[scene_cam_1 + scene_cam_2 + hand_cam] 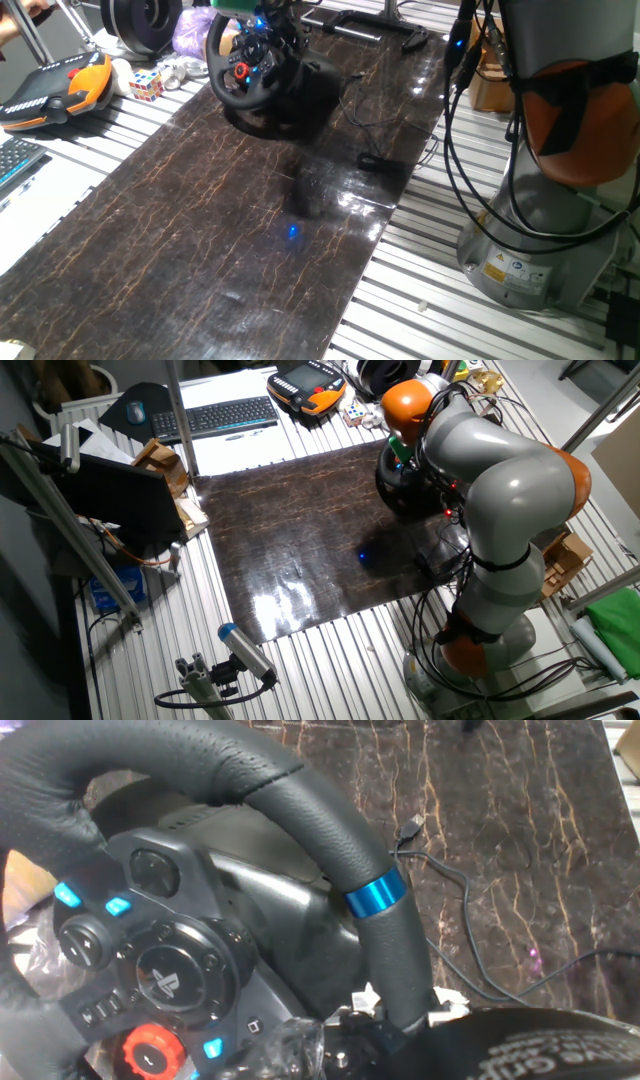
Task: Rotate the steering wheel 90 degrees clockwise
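The steering wheel [228,75] is a black thick-rimmed wheel on a black base, standing at the far end of the dark marbled mat [220,250]. My gripper [262,28] sits on top of its rim. In the hand view the rim [320,830] with its blue band [375,892] runs down between my gripper [400,1038] fingers, which are partly open and opening. The hub's red knob [150,1052] and blue buttons show at lower left. In the other fixed view my arm hides most of the wheel [398,490].
A thin black cable [375,158] lies on the mat right of the wheel. At far left are a Rubik's cube [145,84], an orange-black pendant [60,88], a black spool-like ring [140,22] and a keyboard [215,415]. The robot base [540,240] stands at right.
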Controlling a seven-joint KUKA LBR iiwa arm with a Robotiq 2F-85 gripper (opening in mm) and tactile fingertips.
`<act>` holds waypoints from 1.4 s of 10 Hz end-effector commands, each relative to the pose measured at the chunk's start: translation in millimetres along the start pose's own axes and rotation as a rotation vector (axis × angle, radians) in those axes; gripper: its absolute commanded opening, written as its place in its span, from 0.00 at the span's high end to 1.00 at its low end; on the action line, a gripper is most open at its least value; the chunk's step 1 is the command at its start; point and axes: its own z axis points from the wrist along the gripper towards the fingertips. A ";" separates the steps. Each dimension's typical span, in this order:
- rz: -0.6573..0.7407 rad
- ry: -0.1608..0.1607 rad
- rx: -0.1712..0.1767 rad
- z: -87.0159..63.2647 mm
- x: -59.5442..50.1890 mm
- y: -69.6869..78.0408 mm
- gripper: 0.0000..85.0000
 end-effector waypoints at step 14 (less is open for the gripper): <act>0.123 0.007 -0.040 19.4 24.8 13.4 0.99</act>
